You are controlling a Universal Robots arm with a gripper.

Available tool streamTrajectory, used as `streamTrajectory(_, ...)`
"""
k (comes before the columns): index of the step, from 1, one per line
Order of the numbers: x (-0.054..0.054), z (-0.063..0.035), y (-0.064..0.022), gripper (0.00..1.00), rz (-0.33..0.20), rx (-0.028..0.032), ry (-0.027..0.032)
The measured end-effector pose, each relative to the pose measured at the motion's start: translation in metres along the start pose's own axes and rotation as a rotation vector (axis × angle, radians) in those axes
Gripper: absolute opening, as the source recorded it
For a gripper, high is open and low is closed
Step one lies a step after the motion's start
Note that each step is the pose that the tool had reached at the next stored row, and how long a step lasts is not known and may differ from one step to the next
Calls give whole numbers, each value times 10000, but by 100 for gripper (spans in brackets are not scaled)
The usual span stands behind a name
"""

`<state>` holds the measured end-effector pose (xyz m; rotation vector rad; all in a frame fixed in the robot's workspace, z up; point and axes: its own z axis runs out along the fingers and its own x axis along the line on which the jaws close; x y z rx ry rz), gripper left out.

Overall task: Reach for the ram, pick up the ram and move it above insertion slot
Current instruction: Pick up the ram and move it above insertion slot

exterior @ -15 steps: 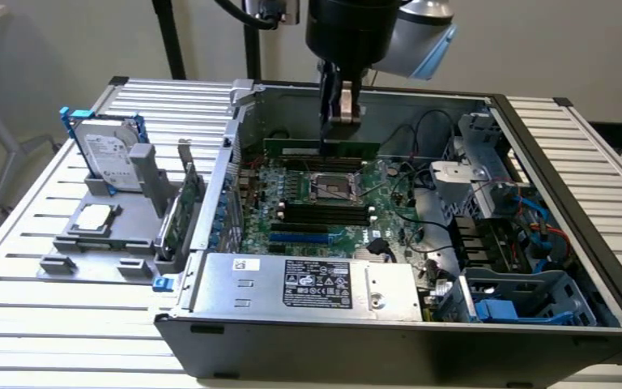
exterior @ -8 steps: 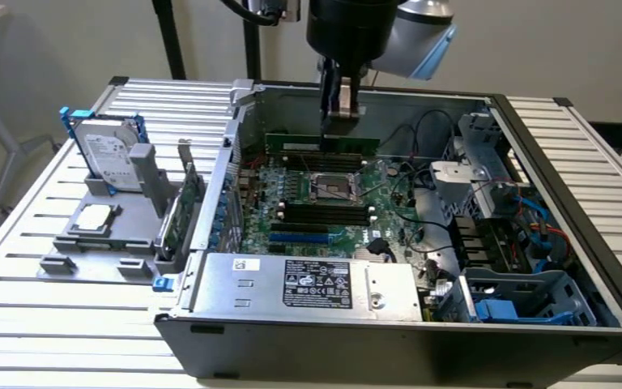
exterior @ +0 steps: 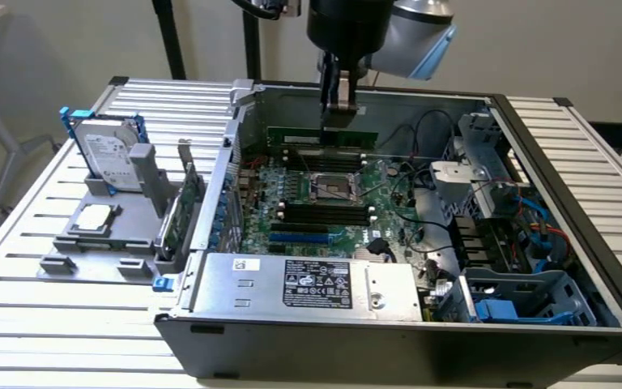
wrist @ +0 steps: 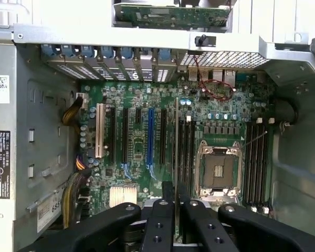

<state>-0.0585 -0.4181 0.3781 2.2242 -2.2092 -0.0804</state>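
Ram held over the open computer case

The ram (exterior: 322, 138) is gripped edge-on between the closed gripper (exterior: 339, 113) fingers, above the motherboard (exterior: 322, 198), at upper centre of the frame.

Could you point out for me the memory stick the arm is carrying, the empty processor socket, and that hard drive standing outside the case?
ram (exterior: 322, 135), exterior view, on the green board below the gripper.
CPU socket (wrist: 219, 171), wrist view, on its open middle.
hard drive (exterior: 108, 150), exterior view, on its labelled face.
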Motion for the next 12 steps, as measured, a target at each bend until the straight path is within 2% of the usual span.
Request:
streamTrajectory(3,-37,1,-8,14,41,2,-2)
streamTrajectory(12,-39,1,-8,14,49,2,-2)
